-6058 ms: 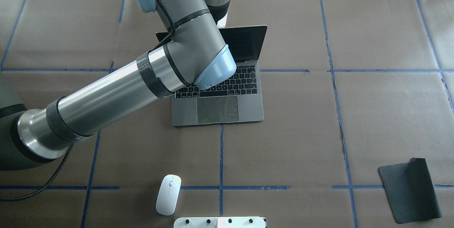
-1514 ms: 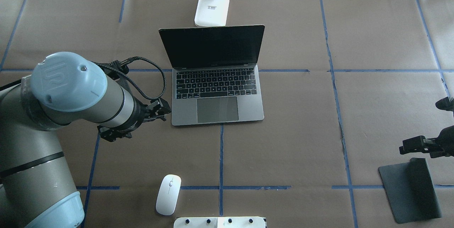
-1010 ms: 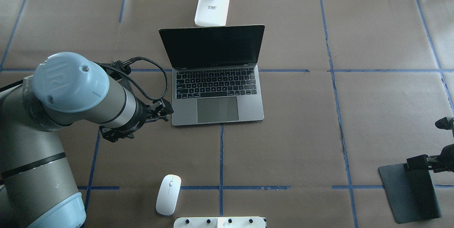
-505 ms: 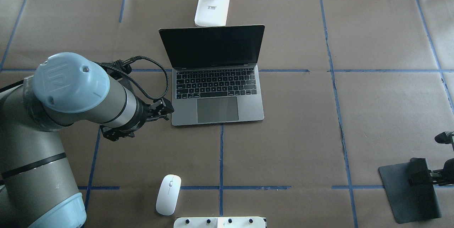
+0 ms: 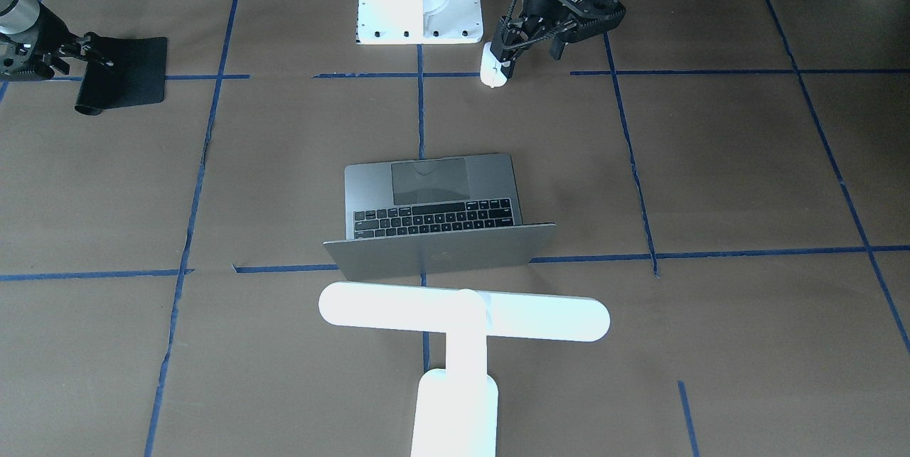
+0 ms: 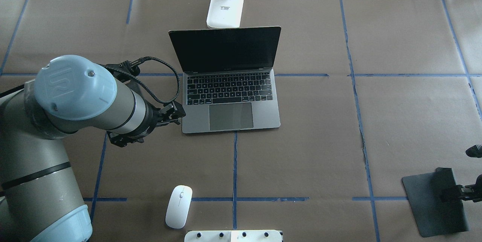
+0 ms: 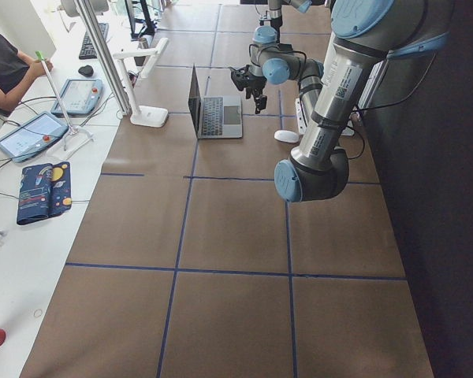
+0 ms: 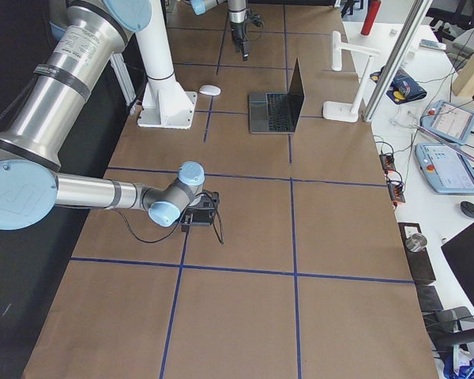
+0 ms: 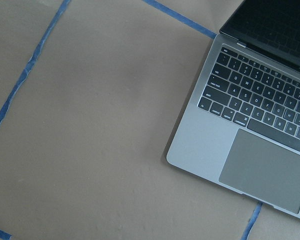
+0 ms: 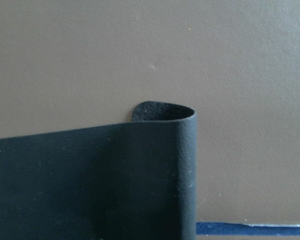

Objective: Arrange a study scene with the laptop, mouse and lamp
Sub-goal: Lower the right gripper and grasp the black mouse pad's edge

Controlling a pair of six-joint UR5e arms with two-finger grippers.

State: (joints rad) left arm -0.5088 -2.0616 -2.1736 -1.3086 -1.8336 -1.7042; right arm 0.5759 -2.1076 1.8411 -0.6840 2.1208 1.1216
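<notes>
Now R hand [image 6: 446,194] above blk mat [image 6: 423,208].

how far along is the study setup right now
Roughly halfway. Done: the laptop stands open at mid-table with the lamp upright behind its screen. In hand: the right gripper is at the curled edge of the black mat; whether it has gripped is unclear. The left gripper hovers open and empty beside the laptop's front corner. Left: the mouse lies near the robot's base, apart from laptop and mat.
</notes>
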